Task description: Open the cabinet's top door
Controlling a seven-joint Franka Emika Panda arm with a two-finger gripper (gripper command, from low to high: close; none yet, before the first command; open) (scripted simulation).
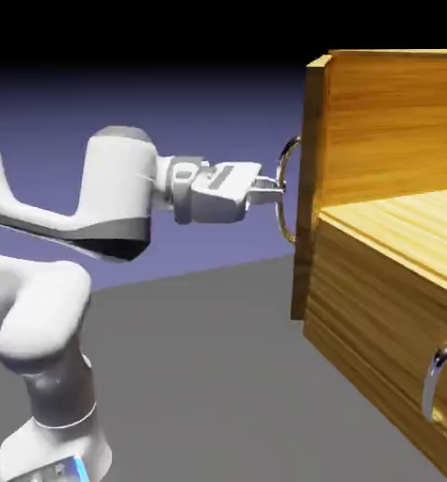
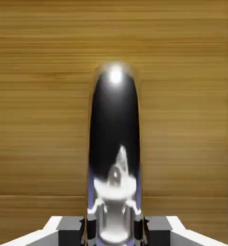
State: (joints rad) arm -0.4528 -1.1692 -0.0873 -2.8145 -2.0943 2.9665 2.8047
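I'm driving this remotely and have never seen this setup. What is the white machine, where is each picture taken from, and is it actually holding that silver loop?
The white machine is a robot arm; its gripper is a two-finger clamp at the end. The exterior view comes from a fixed camera beside the robot: the arm reaches right toward the wooden cabinet. The top door has already swung out from the cabinet body, and you see it edge-on. Its silver loop handle sits at the fingertips. A lower panel has its own silver handle. The hand view looks along the gripper: the shiny handle fills the middle, between the grey fingers, with door wood behind. The fingers appear closed on the handle.
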